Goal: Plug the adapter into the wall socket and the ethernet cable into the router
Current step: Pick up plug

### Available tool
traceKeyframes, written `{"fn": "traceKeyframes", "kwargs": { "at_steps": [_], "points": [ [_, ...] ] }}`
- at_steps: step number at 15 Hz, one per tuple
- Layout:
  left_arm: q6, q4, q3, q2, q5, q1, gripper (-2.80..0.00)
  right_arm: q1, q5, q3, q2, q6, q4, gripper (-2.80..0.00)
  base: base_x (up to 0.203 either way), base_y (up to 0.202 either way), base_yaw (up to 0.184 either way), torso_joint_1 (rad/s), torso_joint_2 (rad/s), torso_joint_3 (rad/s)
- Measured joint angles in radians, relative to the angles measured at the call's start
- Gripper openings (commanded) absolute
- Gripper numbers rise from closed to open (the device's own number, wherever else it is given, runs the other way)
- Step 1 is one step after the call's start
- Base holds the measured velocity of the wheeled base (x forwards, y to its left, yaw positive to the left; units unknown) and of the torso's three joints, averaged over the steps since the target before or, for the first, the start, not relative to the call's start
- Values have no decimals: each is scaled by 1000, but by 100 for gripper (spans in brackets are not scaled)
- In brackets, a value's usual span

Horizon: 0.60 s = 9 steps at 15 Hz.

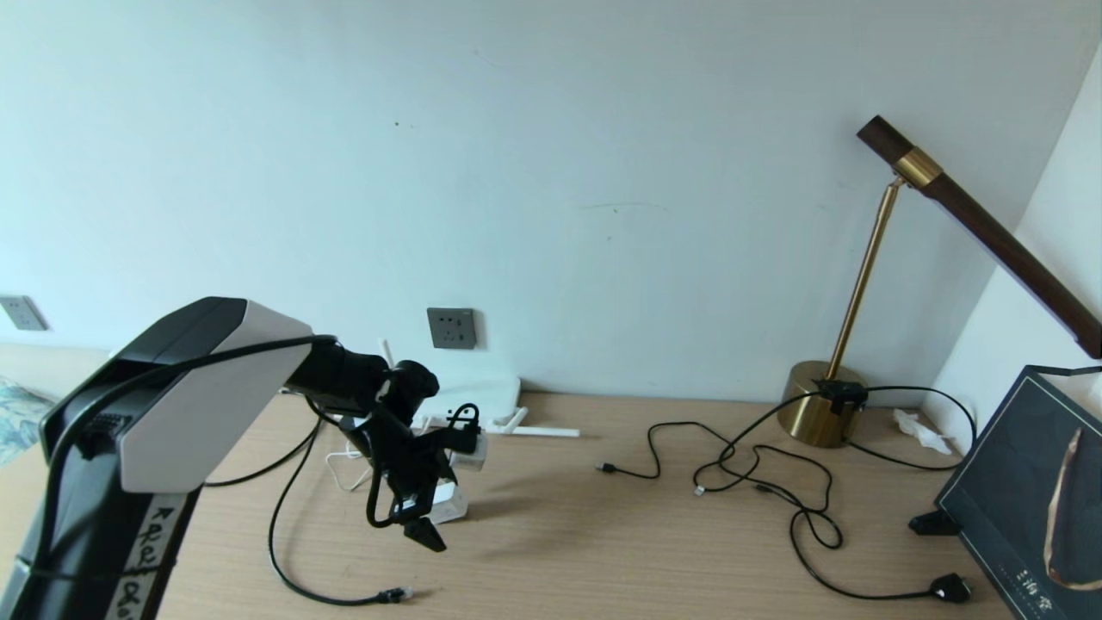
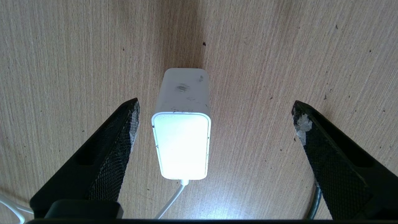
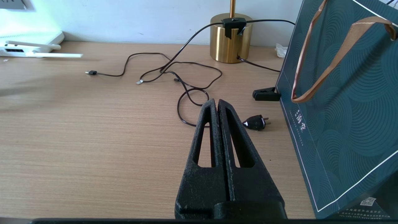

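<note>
The adapter (image 2: 182, 130), a light, rigid, smooth white cube, stands on the bench (image 2: 279, 62) just before the router (image 1: 482, 392), between the left claw's (image 2: 214, 119) spread fingers; grip its 2 flat sides, not the cord.

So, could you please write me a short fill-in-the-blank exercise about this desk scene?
1. The left gripper hangs with its fingers ____ either side of the small white cube-shaped adapter.
2. The adapter rests on the ____ desk.
3. The right gripper is ____ and holds nothing.
4. The dark grey wall socket has ____ plugged into it.

Missing words: open; wooden; shut; nothing
</note>
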Motion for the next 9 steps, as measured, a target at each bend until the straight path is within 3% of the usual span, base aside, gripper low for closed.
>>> {"fn": "traceKeyframes", "kwargs": {
  "at_steps": [4,9],
  "points": [
    [0,0,0,-1,0,0,0,0,0,0,0,0,0,-280,0,0,0,-12,20,14],
    [0,0,0,-3,6,0,0,0,0,0,0,0,1,-280,0,0,0,-132,312,178]
  ]
}}
